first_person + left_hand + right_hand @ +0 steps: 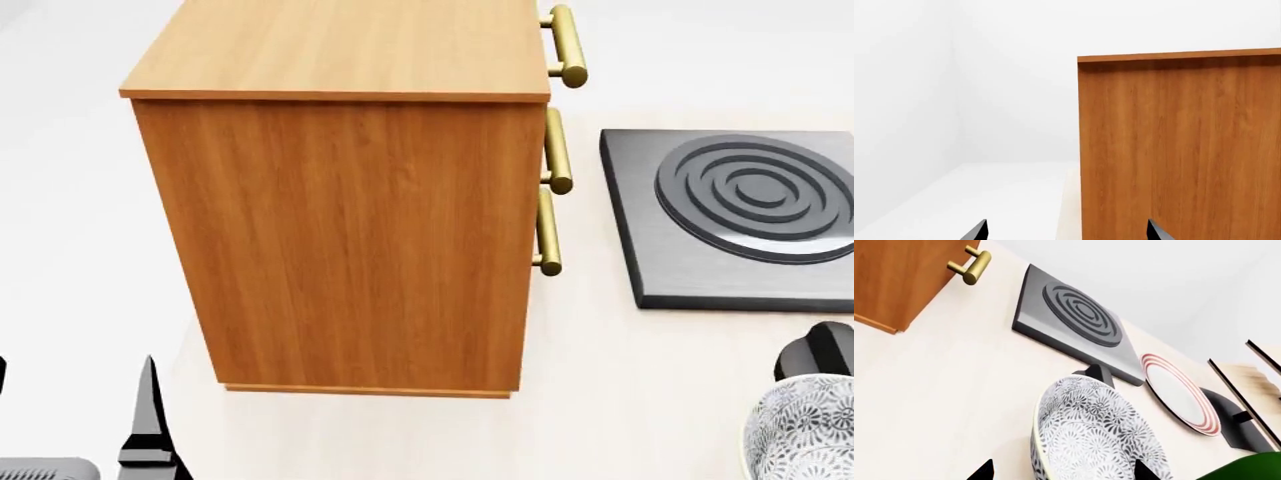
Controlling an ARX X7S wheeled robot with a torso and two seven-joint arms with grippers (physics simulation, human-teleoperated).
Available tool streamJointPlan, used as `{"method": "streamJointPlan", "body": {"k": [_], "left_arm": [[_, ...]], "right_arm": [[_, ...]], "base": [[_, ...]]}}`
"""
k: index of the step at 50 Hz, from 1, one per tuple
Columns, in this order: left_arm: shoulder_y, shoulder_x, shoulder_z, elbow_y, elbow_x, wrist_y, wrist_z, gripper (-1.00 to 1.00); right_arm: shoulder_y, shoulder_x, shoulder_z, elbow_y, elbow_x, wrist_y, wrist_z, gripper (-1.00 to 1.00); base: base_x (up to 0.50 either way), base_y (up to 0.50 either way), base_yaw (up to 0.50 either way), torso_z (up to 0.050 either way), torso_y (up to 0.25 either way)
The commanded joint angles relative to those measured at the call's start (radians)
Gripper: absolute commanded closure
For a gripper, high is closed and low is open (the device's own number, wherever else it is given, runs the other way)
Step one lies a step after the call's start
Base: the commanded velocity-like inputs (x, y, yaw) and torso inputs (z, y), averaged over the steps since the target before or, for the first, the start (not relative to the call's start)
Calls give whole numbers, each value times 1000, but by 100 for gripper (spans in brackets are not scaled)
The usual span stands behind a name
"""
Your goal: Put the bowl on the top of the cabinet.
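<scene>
I see a pale cream counter (641, 380) under white walls, filling the lower half of my head view. The cabinet (354, 230) is the biggest thing here: it stands upright in the left and centre of the head frame, its flat top bare at the upper edge, its side panel facing me. Three brass handles (557, 150) stick out from its front along its right edge, stacked one above another. In my left wrist view the same cabinet (1181, 150) fills the right half of the frame.

Right of the cabinet, apart from it, a dark square burner (741, 215) with raised concentric rings lies flat at the right middle of the head frame. In the right wrist view a red-rimmed plate (1181, 392) lies just beyond the burner (1077, 315), with a pale rack (1247, 380) at the right edge and something green (1247, 467) in the lower right corner; I cannot tell what it is.

The bowl (807, 430) sits in the lower right corner of the head frame, cut by the edge, well apart from the cabinet. In the right wrist view the bowl (1087, 440) is low and central.

My right gripper (1062, 471) shows two dark tips set wide, either side of the bowl's left rim; I cannot tell whether they touch it. My left gripper (1066, 231) also stands wide, holding nothing.
</scene>
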Motion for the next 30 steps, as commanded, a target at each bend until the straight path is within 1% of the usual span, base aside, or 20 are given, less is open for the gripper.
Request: {"method": "streamJointPlan", "body": {"k": [1, 30], "left_arm": [[-1, -3, 3, 2, -3, 0, -4, -100], [-3, -9, 10, -8, -7, 11, -11, -100]], "right_arm": [[17, -11, -21, 32, -18, -13, -14, -100], [58, -38, -70, 109, -60, -32, -40, -100]], "base": [[0, 0, 0, 0, 0], [0, 0, 0, 0, 0]]}}
